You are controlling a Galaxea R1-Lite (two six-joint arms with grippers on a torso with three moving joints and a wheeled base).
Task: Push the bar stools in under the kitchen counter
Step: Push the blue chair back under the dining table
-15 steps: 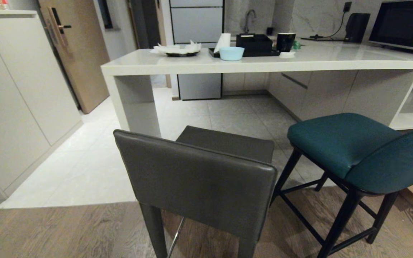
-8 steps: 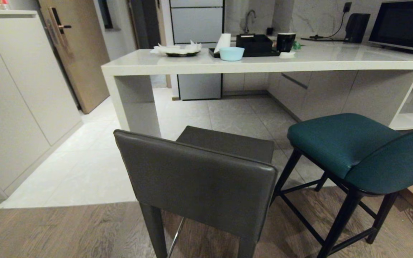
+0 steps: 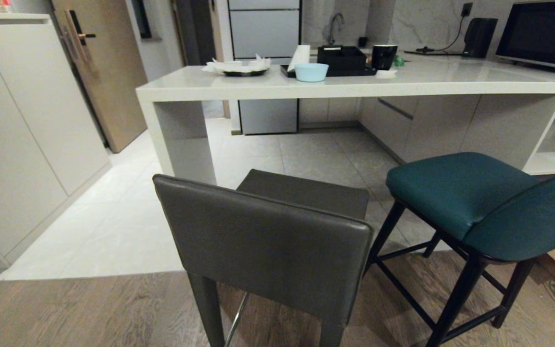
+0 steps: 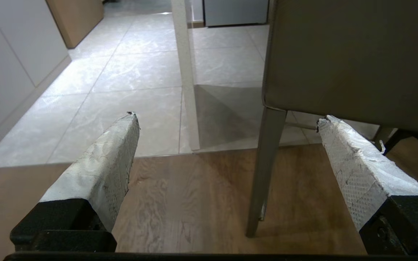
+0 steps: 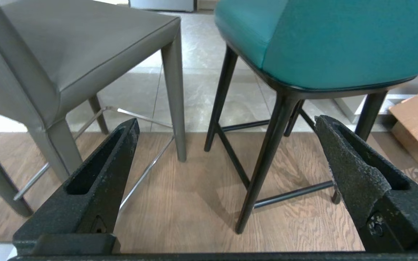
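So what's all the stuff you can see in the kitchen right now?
grey stool: one, dark grey, nearest, standing out from the counter
teal stool: one, teal with black legs, right of the grey one
counter: one, cream-white, behind the stools
bowl: one, light blue, on the counter
mug: one, black, on the counter
tray: one, black, on the counter behind the bowl
plate: one, dark, with white paper on it, at the counter's left end
microwave: one, silver and black, far right
door: one, brown wood, left
cardboard box: one, brown, on the floor
left gripper: one, white-taped, open, low behind the grey stool
right gripper: one, black, open, low behind both stools
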